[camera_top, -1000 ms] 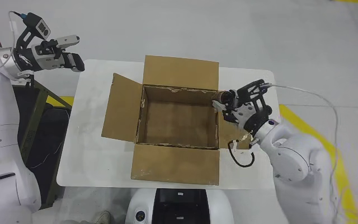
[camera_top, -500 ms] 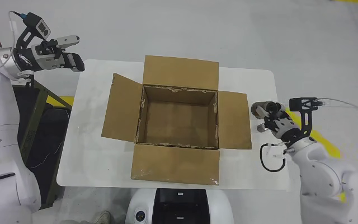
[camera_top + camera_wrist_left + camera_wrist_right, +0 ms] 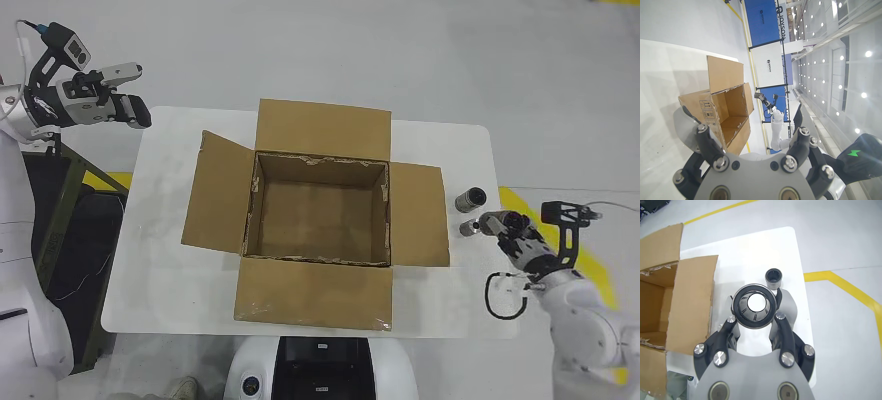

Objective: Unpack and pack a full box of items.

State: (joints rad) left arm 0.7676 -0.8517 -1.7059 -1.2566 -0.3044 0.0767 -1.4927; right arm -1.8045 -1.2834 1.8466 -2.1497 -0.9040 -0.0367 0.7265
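The white bench is shown with the open cardboard box set at its middle, all four flaps folded out and only bare cardboard seen on the box floor. The left hand is held off the bench's far left corner, its fingers apart and nothing between them. The right hand is seen over the bench's right end, outside the box's right flap. Its fingers are closed against the sides of a hollow metal sleeve; whether the sleeve's lower end is touching the bench cannot be told. A second sleeve is seen standing on end on the bench just beyond it, apart from the hand. Within the last second the held sleeve has been carried from the box's right rim, across the flap and clear of the box, while the left hand has been kept where it was. The unpacking half is judged to be all but done: this sleeve is left to be set down and released before items can be returned to the box.
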